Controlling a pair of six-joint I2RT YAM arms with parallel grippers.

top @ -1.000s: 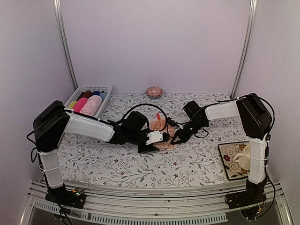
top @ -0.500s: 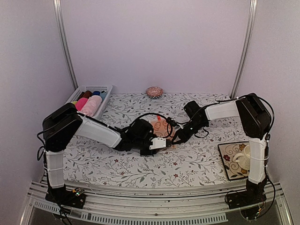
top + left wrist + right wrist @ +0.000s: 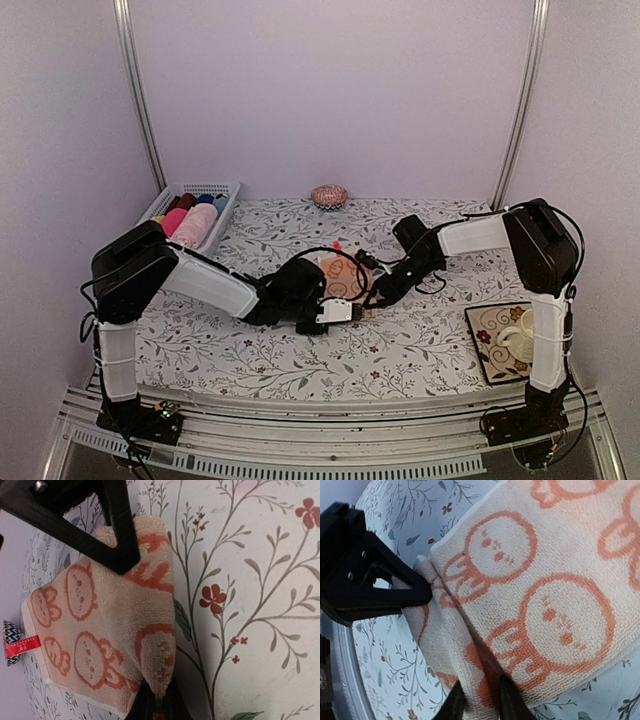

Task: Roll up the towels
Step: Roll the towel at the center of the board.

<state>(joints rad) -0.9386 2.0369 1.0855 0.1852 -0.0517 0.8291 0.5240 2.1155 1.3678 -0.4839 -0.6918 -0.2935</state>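
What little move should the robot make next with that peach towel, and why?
Probably the right pincer should open wide and back away. The left pincer is shut on the same folded edge of the towel, so it alone could likely keep the fold while the right one finds a fresh hold to roll further.

From above, the wrists cover part of the towel [image 3: 345, 278] and both pincers' tips, each wrist view cuts one finger of the left pincer [image 3: 142, 635] and right pincer [image 3: 452, 645] at its bottom edge, and the dark cloths [image 3: 188, 201] in the far-left basket [image 3: 228, 208] are too small to tell.
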